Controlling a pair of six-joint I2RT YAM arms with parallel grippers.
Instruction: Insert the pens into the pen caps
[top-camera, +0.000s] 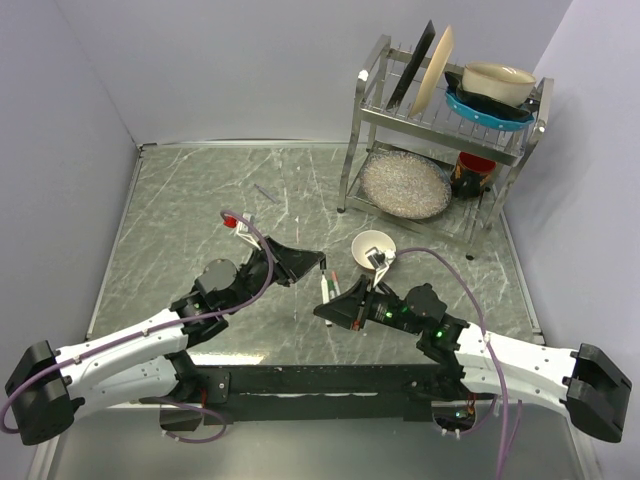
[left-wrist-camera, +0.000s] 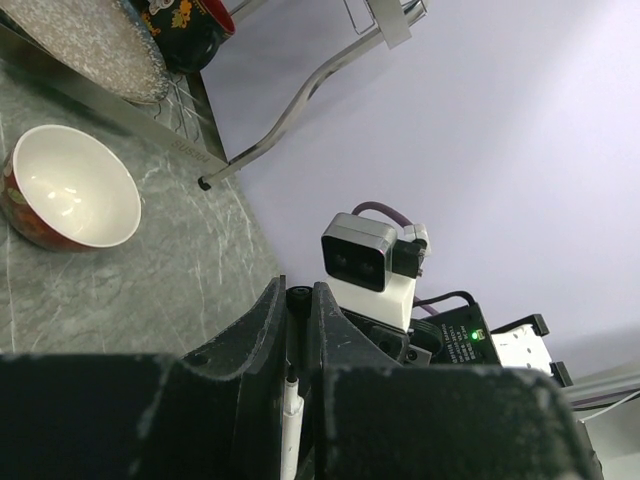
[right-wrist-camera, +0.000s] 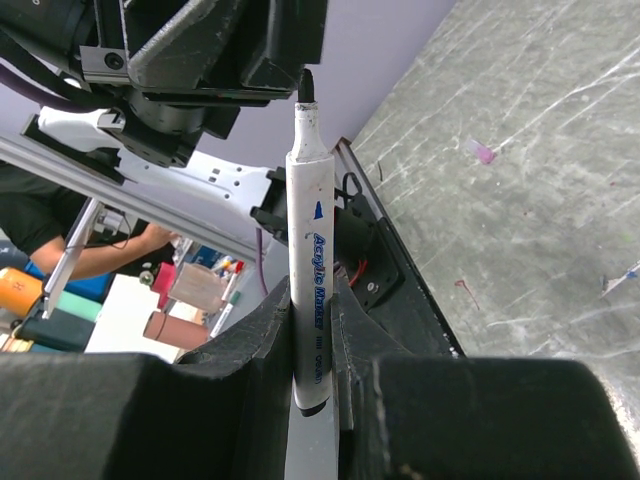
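Grey-green veined stone makes up the table, with a steel dish rack at its far right and a pale bowl standing in front of it. Both arms meet over the near half. The right gripper is clamped narrow around the white barrel of a pen, whose bare dark nib points at the left gripper. That one is pinched almost closed on a small dark round thing at its fingertips, which I take to be the black cap. So the step in hand looks like the mating itself: nib and cap are close, just short of each other or barely touching, and I cannot tell which. The next move, as I judge it, calls for lining the barrel's axis up with the cap's bore, then a short straight push, both grips firm enough that neither piece slips or tilts. Only the right wrist view shows the printing on the barrel. Only the left wrist view shows the cap end-on, with a sliver of something white in the gap between the fingers. The overhead view alone gives the arms' layout and a thin purplish pen lying well apart toward the far side
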